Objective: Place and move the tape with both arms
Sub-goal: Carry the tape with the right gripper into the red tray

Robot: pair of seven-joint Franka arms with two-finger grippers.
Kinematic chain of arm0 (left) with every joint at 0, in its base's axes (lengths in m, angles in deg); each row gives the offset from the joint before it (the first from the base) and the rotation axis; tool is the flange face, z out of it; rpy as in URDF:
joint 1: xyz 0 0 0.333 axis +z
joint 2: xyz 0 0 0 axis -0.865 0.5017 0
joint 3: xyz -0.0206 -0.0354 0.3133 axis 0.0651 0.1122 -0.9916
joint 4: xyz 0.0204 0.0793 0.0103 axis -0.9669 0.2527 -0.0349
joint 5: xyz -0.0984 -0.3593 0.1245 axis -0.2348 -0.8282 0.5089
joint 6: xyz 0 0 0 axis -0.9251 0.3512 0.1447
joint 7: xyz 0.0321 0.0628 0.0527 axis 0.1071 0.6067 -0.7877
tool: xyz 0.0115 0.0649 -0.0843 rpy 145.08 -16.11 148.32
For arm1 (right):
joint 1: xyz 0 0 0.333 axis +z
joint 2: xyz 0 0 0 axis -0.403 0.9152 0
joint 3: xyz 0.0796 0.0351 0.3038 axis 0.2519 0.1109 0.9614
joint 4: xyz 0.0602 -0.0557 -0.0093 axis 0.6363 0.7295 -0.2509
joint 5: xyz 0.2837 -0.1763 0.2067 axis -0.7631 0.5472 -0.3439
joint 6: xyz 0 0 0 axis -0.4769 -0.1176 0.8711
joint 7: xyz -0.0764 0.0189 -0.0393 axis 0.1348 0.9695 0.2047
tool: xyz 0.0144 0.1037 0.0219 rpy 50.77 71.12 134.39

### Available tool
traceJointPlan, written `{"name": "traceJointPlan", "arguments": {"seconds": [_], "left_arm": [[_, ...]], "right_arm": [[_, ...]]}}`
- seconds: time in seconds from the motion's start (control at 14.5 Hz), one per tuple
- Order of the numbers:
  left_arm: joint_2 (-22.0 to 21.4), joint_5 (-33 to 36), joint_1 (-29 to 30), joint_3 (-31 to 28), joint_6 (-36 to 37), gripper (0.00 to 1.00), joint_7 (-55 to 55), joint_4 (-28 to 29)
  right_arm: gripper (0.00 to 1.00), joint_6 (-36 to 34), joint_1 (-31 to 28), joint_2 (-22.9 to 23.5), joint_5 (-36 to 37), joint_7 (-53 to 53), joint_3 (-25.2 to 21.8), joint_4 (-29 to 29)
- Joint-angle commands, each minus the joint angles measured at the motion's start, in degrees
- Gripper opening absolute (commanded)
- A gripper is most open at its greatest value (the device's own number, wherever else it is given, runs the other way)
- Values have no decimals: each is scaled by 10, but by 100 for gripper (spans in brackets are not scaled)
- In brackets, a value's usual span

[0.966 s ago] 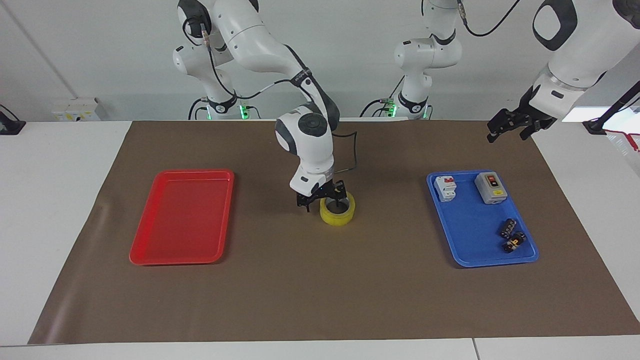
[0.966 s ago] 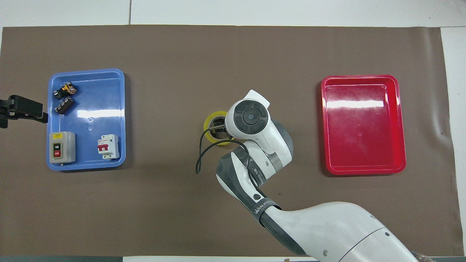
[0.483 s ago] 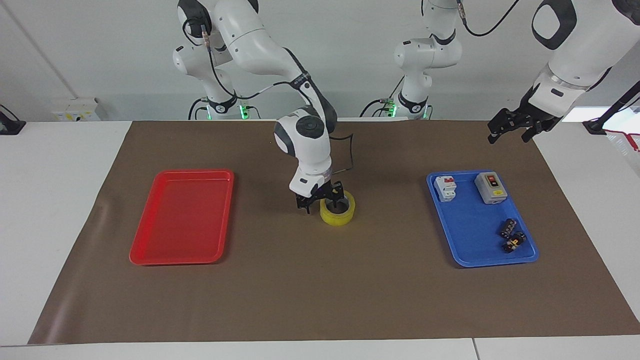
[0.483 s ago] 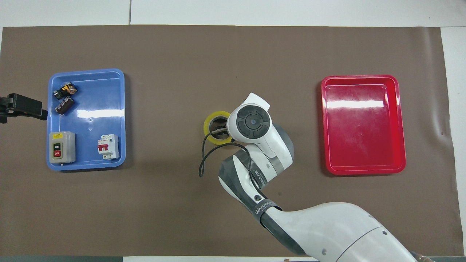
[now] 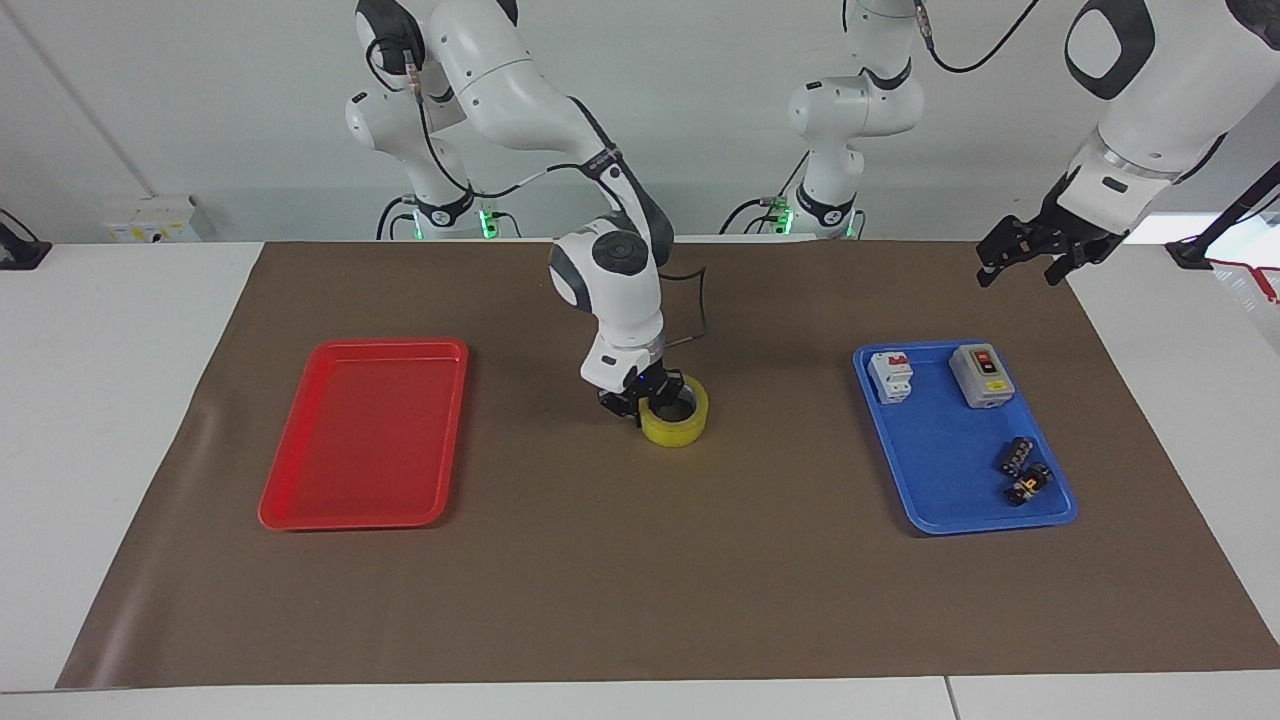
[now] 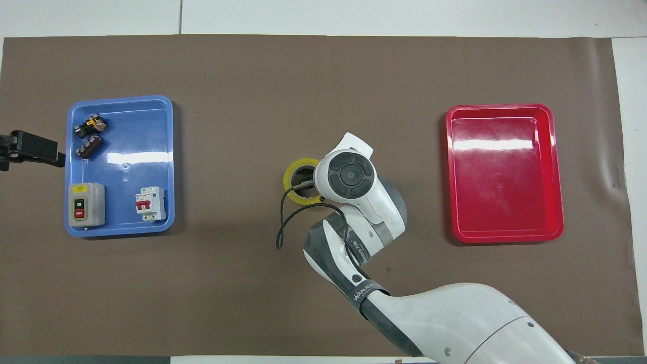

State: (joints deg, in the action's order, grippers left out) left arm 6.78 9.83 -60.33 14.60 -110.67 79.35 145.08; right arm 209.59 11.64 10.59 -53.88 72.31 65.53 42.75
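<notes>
The tape (image 5: pixel 682 426), a yellow ring, lies flat on the brown mat midway between the two trays. My right gripper (image 5: pixel 641 404) is down at the ring's rim on the side toward the red tray. It is shut on the tape's wall, one finger inside the hole and one outside. From overhead the right wrist covers part of the tape (image 6: pixel 292 178). My left gripper (image 5: pixel 1014 263) hangs open and empty in the air over the mat's edge beside the blue tray (image 6: pixel 151 151), and it waits there (image 6: pixel 50 154).
An empty red tray (image 5: pixel 300 500) lies toward the right arm's end. The blue tray (image 5: pixel 940 480) holds a white breaker (image 5: pixel 890 377), a grey switch box (image 5: pixel 981 375) and small black parts (image 5: pixel 1022 470). A black cable (image 6: pixel 282 222) loops off the right wrist beside the tape.
The right gripper's fingers have closed on the tape's wall after standing open around it. The tape has shifted slightly on the mat. The left arm has barely moved.
</notes>
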Motion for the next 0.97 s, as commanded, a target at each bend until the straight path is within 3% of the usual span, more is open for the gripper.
{"name": "traceJointPlan", "arguments": {"seconds": [0.0, 0.21, 0.48, 0.69, 0.9], "left_arm": [[-12, -6, 4, 2, -11, 100, 11, 14], [-12, -6, 4, 1, -11, 100, 11, 14], [-12, -6, 4, 1, -11, 100, 11, 14], [-12, -6, 4, 1, -11, 100, 11, 14], [-12, -6, 4, 1, -11, 100, 11, 14]], "right_arm": [[0, -93, -9, -14, -5, 6, -1, -56], [0, -237, -67, -17, 3, -6, -3, -158], [0, -335, -158, -90, 5, -141, -5, -144], [0, -349, -243, -114, 7, -278, -5, -108], [0, -299, -307, -131, 18, -387, -5, -49]]}}
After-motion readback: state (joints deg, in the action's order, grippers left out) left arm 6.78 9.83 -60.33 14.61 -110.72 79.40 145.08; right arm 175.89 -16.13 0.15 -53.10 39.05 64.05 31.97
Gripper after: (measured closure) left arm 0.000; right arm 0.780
